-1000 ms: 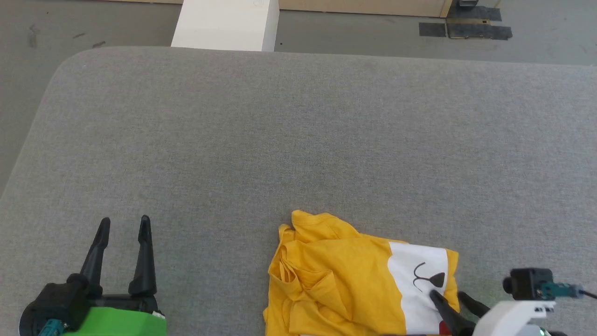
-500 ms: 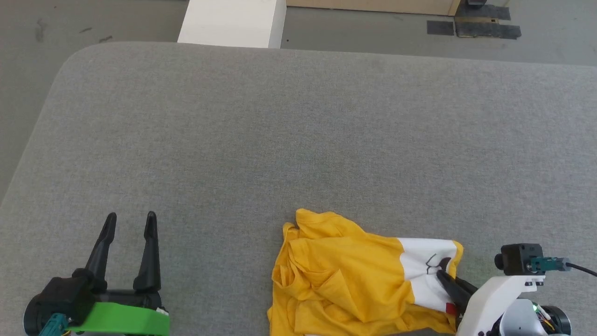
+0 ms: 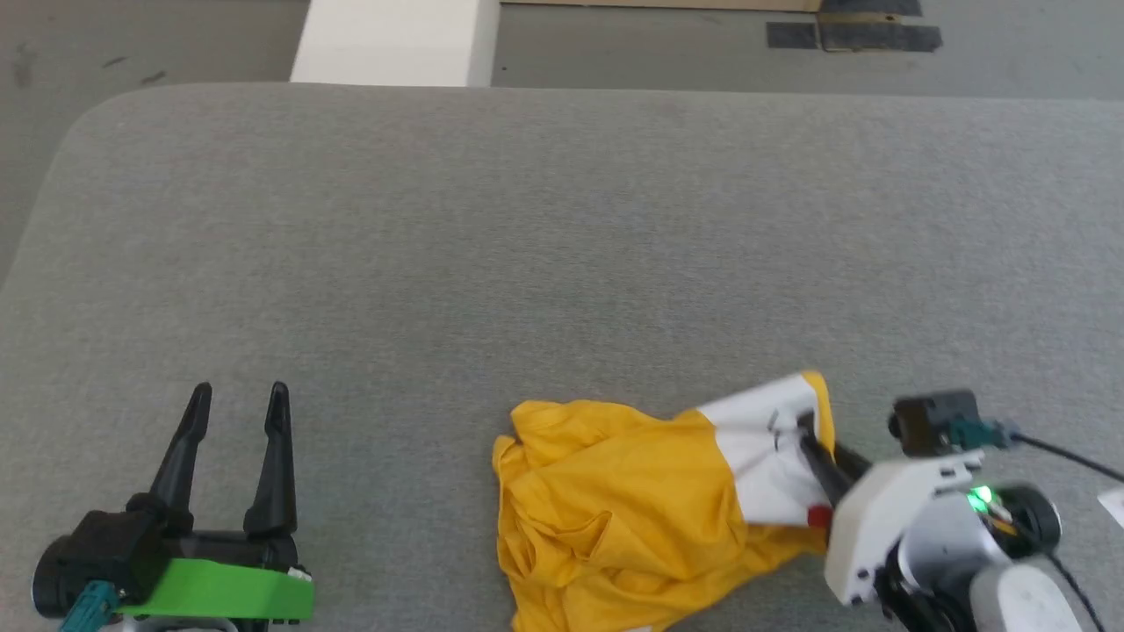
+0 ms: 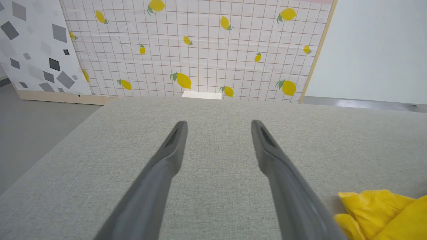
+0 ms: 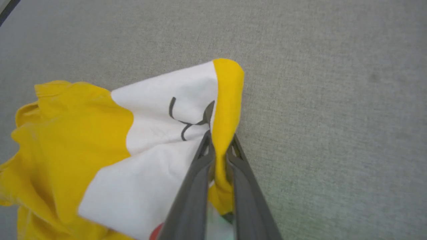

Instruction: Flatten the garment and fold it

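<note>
Grey fabric covers the surface (image 3: pixel 562 219) before you, with a white block (image 3: pixel 391 44) on the floor (image 3: pixel 132 44) past its far edge at 11 o'clock.

In the head view the garment (image 3: pixel 615 518) lies bunched at 5 o'clock. Its long axis runs from 8 o'clock up to 2 o'clock, and its white-patched corner is lifted and points toward 2. Your right claw (image 3: pixel 806 434) is pinched narrow on that corner. Your left claw (image 3: pixel 239 395) sits at 7 o'clock, spread wide and pointing to 12, holding nothing, well apart from the cloth.

From the left wrist you see that claw over bare grey fabric, yellow cloth at 4 o'clock and a lemon-print wall (image 4: pixel 200 50) at 12.

From the right wrist, the claw clamps the yellow hem. The corner peaks toward 12, the white patch with its dark lines lies at 10 and the yellow bulk trails to 8.
</note>
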`<state>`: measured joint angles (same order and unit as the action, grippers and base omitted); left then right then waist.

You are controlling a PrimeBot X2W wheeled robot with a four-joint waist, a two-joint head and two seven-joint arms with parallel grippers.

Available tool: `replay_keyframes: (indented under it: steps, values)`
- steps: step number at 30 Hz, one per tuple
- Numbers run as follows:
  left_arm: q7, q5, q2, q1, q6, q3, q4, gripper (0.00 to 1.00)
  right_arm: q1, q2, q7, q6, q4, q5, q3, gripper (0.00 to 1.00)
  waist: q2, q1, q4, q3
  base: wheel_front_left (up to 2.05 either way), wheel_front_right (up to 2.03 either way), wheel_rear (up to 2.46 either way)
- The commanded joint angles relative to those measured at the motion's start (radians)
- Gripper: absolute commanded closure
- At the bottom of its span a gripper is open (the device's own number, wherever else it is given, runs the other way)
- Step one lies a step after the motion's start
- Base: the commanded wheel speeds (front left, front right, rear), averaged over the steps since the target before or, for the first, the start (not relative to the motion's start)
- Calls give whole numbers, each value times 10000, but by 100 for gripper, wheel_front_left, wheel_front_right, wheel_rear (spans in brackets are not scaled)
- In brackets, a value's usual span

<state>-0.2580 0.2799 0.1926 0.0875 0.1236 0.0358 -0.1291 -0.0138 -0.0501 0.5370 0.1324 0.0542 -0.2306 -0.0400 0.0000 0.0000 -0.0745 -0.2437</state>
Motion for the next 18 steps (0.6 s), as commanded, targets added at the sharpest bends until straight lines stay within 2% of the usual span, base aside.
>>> replay_keyframes:
  steps: [1, 7, 18]
  values:
    - [-38, -89, 128, -204, 71, -4, -90, 0, -412, -1, -82, -17, 113, 358, -165, 100, 0, 0, 312, -167, 0, 0, 0]
    - [-38, -132, 370, -361, 71, -108, -386, 0, -1491, -78, 123, -17, 110, 1326, -847, 100, 0, 0, 1036, -401, 0, 0, 0]
    - [-38, -162, 846, -401, 71, -343, -696, 0, -2848, -955, 493, -17, -186, 1666, -985, 100, 0, 0, 2417, -653, 0, 0, 0]
